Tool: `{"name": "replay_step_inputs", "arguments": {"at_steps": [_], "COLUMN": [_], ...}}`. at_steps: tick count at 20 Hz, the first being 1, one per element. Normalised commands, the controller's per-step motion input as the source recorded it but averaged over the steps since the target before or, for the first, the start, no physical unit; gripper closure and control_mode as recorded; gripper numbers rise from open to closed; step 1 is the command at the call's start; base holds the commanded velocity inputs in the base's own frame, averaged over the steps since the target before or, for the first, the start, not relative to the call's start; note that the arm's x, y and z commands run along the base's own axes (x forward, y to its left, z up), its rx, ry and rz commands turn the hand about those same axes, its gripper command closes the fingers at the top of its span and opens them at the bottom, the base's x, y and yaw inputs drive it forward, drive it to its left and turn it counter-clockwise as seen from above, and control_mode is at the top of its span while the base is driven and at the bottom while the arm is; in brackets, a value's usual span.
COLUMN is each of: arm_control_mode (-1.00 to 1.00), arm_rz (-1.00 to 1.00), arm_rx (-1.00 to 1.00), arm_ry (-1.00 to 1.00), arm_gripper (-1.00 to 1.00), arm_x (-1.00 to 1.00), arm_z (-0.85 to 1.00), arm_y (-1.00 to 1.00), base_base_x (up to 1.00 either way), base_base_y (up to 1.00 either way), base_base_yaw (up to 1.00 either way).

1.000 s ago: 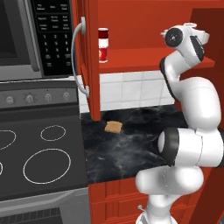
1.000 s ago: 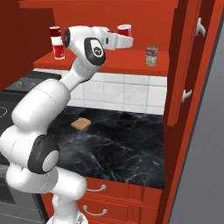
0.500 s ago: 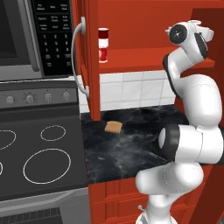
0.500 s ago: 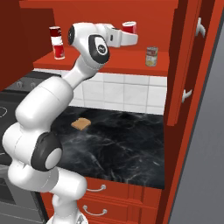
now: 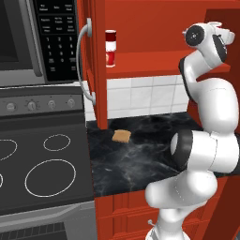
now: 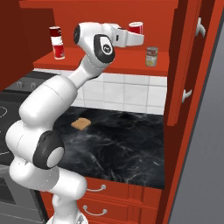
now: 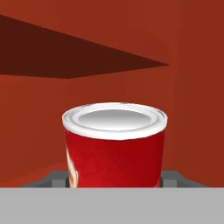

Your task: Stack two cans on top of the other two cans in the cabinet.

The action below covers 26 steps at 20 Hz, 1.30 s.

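Black marble counter [image 6: 127, 140] below red cabinet [image 6: 109, 65]

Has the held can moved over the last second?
Yes. In the right base view the red can in the gripper has travelled right and slightly up, closing on the olive can standing on the shelf.

From my seat, the held can [image 7: 114, 148] shows a smooth brushed-metal lid and a glossy red label. At twelve o'clock from the toast-like slice [image 6: 81, 124], the shelf board [image 6: 100, 61] looks like matt painted red wood. The counter [image 6: 118, 144] is polished black marble with white veining. The olive-labelled tin [image 6: 152, 56] has a silvery metal top.
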Motion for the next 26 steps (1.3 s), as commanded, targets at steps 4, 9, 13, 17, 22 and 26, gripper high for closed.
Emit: {"name": "replay_step_inputs", "arguments": {"at_steps": [4,9,13,17,22,26], "arm_control_mode": [-1.00,-1.00,-1.00,-1.00,-1.00,-1.00], "arm_rz": [-0.09,-0.10,-0.07,-0.06,-0.04,-0.04], "arm_rx": [0.00,0.00,0.01,0.00,0.00,0.01], "arm_ry": [0.01,0.04,0.00,0.00,0.00,0.03], "arm_gripper": [1.00,1.00,1.00,1.00,1.00,1.00], "arm_x": [0.00,-0.04,0.00,0.00,0.02,0.09], "arm_z": [-0.07,-0.21,-0.13,-0.06,0.00,0.01], "arm_y": [-0.17,-0.04,-0.03,-0.02,-0.04,-0.04], "base_base_x": [0.00,0.00,0.00,0.00,0.00,0.00], "base_base_y": [0.00,0.00,0.00,0.00,0.00,0.00], "base_base_yaw": [0.00,0.00,0.00,0.00,0.00,0.00]}}
